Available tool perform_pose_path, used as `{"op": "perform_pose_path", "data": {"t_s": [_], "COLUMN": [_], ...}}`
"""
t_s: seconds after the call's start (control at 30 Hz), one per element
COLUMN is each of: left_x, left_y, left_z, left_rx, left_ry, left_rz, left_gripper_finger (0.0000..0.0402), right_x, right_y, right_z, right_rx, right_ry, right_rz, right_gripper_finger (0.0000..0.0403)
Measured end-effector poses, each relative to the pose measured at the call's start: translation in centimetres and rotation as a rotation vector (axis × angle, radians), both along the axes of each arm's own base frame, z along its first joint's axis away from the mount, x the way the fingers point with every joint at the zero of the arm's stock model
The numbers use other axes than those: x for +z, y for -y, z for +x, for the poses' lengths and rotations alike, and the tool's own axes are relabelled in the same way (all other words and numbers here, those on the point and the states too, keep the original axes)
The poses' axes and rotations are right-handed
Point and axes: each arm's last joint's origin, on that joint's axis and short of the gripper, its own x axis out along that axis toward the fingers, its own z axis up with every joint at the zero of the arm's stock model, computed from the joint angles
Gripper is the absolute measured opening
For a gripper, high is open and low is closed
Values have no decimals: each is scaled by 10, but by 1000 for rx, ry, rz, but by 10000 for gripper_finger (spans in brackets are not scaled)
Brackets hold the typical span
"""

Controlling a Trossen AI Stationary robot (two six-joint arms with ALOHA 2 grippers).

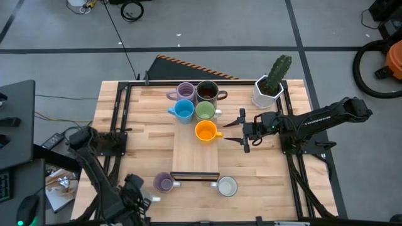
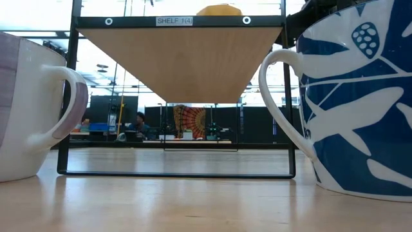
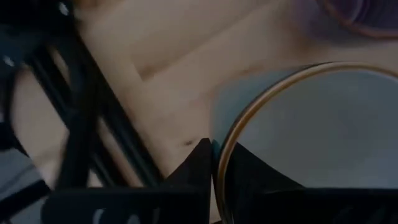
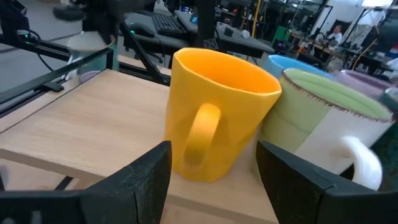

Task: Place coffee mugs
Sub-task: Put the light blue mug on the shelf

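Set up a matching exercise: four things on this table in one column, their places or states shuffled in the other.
Things:
1. orange mug
2. cactus pot
3. right claw
4. white mug

Places or states:
A. by a table corner
B. open, at the orange mug's handle side
C. on the table, off the shelf
D. on the shelf, alone in its row

Pairs: 1-D, 2-A, 3-B, 4-C

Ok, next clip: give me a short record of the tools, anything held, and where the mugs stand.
left tool: shut on rim of pale mug
right tool: open, facing handle of orange mug
shelf board: orange mug, green mug, blue mug, brown mug, rear purple mug
table: front purple mug, white mug
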Motion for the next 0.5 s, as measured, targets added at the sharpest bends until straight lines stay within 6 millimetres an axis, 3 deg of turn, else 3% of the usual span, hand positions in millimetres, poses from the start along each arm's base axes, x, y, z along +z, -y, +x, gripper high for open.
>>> {"op": "perform_pose_path", "data": {"t_s": [0.17, 0.5], "left_x": [20, 19], "left_y": [-25, -99], "left_z": [-12, -33], "left_rx": [-68, -215], "left_ry": [10, -12], "left_rz": [1, -5], "left_gripper_finger": [31, 31], "right_x": [-3, -1], "right_y": [0, 0], "right_z": [-1, 0], "right_rx": [-3, -2], "right_ry": [-34, -14], "right_rz": [17, 10], "right_gripper_finger": [240, 240]}}
